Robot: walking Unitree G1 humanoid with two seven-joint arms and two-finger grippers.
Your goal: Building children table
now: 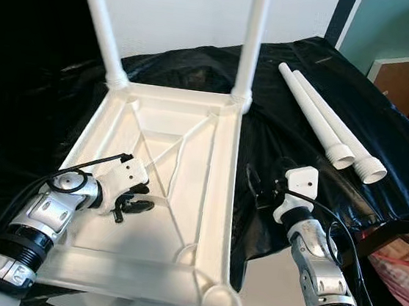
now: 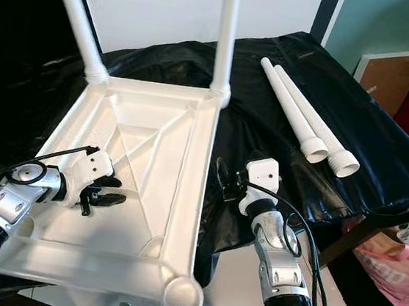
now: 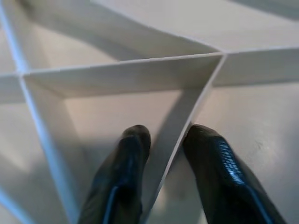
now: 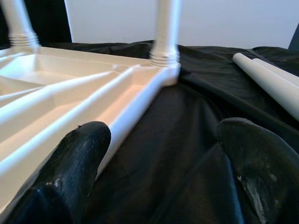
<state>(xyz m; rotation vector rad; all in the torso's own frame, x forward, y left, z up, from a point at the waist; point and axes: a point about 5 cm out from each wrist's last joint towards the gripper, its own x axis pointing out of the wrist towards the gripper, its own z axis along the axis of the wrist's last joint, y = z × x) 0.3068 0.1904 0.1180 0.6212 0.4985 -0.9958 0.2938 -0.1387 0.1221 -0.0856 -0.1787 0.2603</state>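
a white tabletop (image 1: 157, 192) is lying upside down across the centre and lower left of the frame, on a black sheet (image 1: 290, 111). its underside is forming a shallow tray split by ribs (image 1: 160, 164) into compartments, and nothing loose is sitting in them. two legs (image 1: 101, 23) are standing upright in the far corner sockets at the top of the frame; the near right socket (image 1: 218, 302) at the bottom is showing empty. two loose legs (image 1: 319, 122) are lying side by side on the sheet at upper right. the left gripper (image 1: 133, 205) is reaching inside the tray at lower left, its fingers (image 3: 126, 172) straddling a thin rib, close against it on both sides. the right gripper (image 1: 256, 188) is hovering over the sheet just beside the tabletop's right edge, fingers (image 4: 74, 168) spread wide, holding nothing.
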